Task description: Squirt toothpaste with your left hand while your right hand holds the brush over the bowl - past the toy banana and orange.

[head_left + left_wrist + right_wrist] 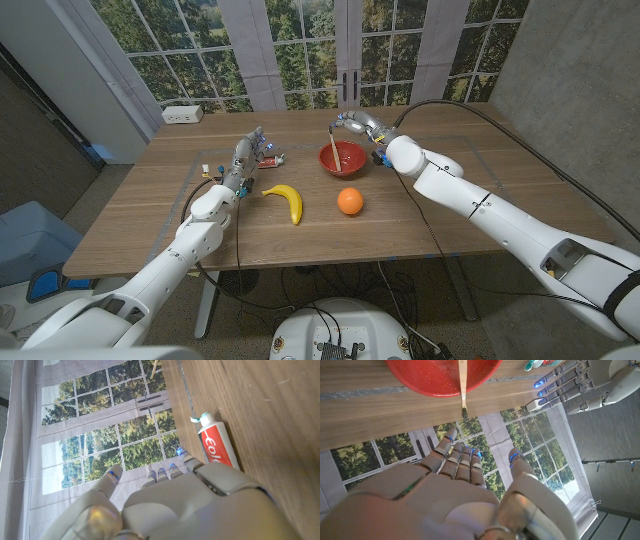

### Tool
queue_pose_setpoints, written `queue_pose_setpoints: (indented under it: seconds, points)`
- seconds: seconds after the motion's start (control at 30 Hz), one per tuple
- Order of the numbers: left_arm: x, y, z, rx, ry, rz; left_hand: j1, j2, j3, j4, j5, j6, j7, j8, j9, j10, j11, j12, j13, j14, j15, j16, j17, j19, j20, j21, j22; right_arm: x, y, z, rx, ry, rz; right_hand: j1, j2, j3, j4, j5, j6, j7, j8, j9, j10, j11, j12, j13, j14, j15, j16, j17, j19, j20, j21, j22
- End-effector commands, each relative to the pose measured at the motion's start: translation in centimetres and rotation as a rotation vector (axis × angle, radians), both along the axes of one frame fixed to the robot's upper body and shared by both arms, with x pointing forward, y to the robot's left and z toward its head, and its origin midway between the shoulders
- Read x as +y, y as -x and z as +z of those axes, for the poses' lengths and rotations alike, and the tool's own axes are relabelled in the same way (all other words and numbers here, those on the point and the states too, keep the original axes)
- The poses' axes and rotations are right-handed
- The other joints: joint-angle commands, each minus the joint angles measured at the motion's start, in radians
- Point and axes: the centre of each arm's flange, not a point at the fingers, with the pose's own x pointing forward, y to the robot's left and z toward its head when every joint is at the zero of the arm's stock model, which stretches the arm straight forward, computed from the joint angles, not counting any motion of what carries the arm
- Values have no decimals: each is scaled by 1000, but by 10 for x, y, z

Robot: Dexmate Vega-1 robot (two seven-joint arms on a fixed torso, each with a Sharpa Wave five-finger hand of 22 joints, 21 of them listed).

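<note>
Toothpaste tube (218,443) lies on the tabletop (150,215), red label with white letters "Col", the rest cut off by the left hand (200,505); green cap. Left hand fingers (182,456) spread, grasping nothing, just beside the tube. Right hand (465,490) released, fingers apart, near the red bowl (341,158). Brush (463,385) stands in the bowl, bristles hard to make out. Toy banana (287,199) and orange (349,201) lie nearer the robot.

Banana (285,201) left of orange (349,201); bowl (342,158) behind both, brush (332,147) in it, toothpaste (270,158) farther left
</note>
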Motion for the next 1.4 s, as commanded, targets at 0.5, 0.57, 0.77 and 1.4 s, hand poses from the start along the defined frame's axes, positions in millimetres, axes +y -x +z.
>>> queue_pose_setpoints:
  seconds: [0.5, 0.57, 0.77, 1.4]
  points:
    - [0, 1, 1, -3, -2, 0, -7, 68, 3, -7, -1, 6, 0, 0, 5, 1, 0, 2, 4, 4, -17, 4, 3, 6, -20, -6, 3, 25, 0, -9, -47, 121, -193, 104, -18, -10, -17, 13, 64, -16, 27, 6, 91, -18, 35, 22, 145, -47, 105, 63, 119, 18, 42, 18]
    - [0, 1, 1, -4, 0, 0, -7, 68, 3, -7, -1, 6, 0, 0, 5, 1, 0, 2, 4, 4, -16, 4, 3, 6, -20, -7, 3, 27, 0, -10, -43, 131, -205, 108, -21, -13, -16, 12, 77, -17, 31, 6, 99, -15, 38, 24, 152, -46, 112, 69, 122, 18, 44, 19]
    - [0, 1, 1, -3, 0, -2, -7, 68, 3, -7, -1, 8, 1, 1, 5, 1, 0, 2, 4, 5, -16, 4, 3, 6, -19, -7, 3, 33, -2, -11, -38, 168, -240, 122, -28, -20, -17, 11, 99, -19, 37, 7, 124, -17, 48, 30, 173, -49, 134, 86, 137, 21, 52, 21]
    - [2, 0, 0, -1, -1, -5, -8, 69, 3, -8, -1, 10, 2, 1, 5, 4, 0, 3, 4, 7, -12, 4, 3, 7, -18, -10, 4, 52, -7, -17, -96, 241, -348, 216, -82, -42, -27, 1, 183, -37, 60, 9, 193, -32, 75, 48, 205, -66, 181, 130, 168, 30, 68, 22]
